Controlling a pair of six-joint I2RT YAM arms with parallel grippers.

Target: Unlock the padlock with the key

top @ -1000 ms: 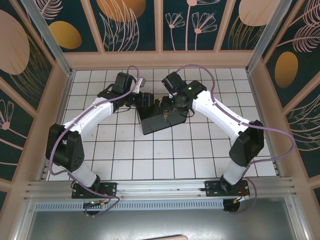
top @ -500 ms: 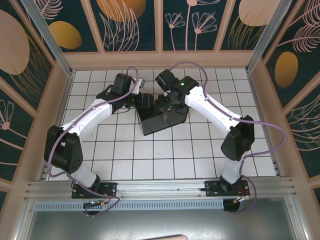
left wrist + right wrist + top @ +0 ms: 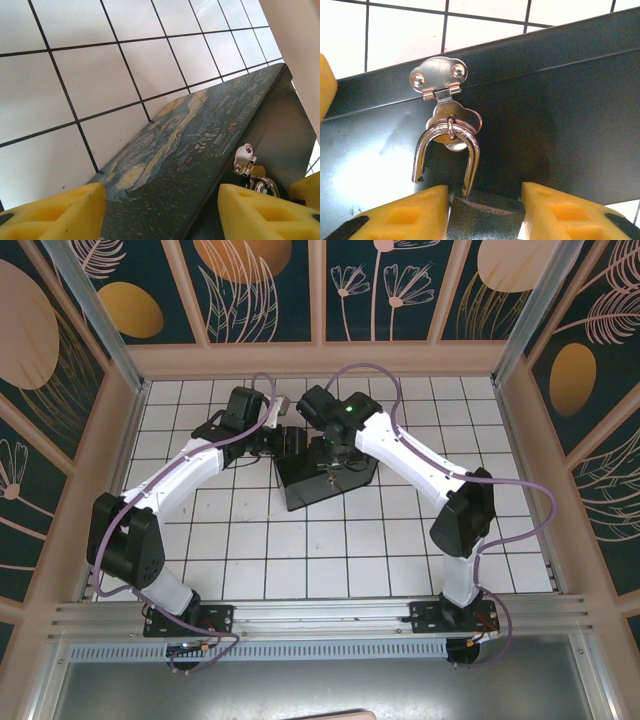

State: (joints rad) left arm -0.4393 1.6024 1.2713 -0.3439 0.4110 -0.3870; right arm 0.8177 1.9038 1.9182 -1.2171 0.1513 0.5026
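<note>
Box (image 3: 320, 490): dark metal, flat on the white tiled tabletop (image 3: 260, 550), far half, with both arms reaching in over it.
Lid (image 3: 170, 165): painted with blue-yellow swirls and facing the far side; closed as far as the left wrist view shows.
Hasp (image 3: 438, 75): silvery two-rivet plate on the box's dark front wall, its hinged flap hanging down.
Padlock (image 3: 471, 165): hangs on the hasp at the box front, well off the tabletop edges.
Shackle (image 3: 422, 155): passes through the small loop on the flap. On the left of the right wrist view its leg ends free, with the notch showing. The other leg runs down into the body.
Body (image 3: 482, 217): dark grey, at the bottom of the right wrist view, sitting between the yellow fingers.
Right hand (image 3: 482, 210): at the box front, fingers (image 3: 400, 215) closing in on either side of the padlock body, not yet pinching it.
Left hand (image 3: 161, 205): at the box's far-left end, fingers (image 3: 50, 212) spread wide and straddling the lid and front wall. Cannot tell whether the pads touch the box.
Arms: left comes in from the left and right from the right; the hands are near each other over the box.
</note>
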